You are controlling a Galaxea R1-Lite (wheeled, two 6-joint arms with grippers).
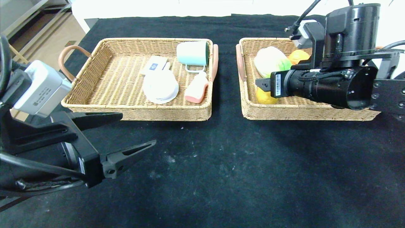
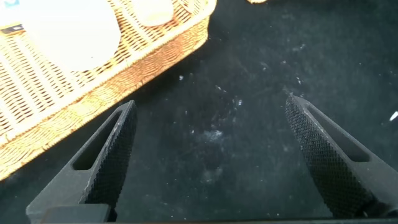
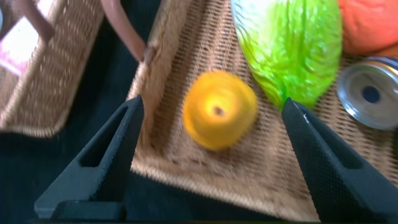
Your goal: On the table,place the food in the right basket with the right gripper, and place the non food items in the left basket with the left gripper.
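Note:
The right basket [image 1: 303, 114] holds a green-white cabbage [image 1: 270, 60], an orange [image 1: 298, 56] and a yellow fruit [image 1: 265, 96]. My right gripper [image 1: 263, 85] hangs over its front left part, open and empty. In the right wrist view the gripper [image 3: 212, 102] is above the yellow fruit [image 3: 219, 117], beside the cabbage [image 3: 289, 43], the orange [image 3: 370, 25] and a metal can [image 3: 370, 93]. The left basket [image 1: 136, 112] holds a mint cup [image 1: 192, 53], a white card [image 1: 154, 66], a white round dish [image 1: 160, 88] and a pink and white bottle [image 1: 196, 89]. My left gripper [image 1: 138, 129] is open and empty over the cloth.
A black cloth [image 1: 221, 164] covers the table, and no loose items show on it in front of the baskets. The left wrist view shows the gripper [image 2: 211, 101] above bare cloth, with the left basket's front corner [image 2: 124, 62] close by. The left basket's pink handle [image 1: 215, 60] faces the gap between the baskets.

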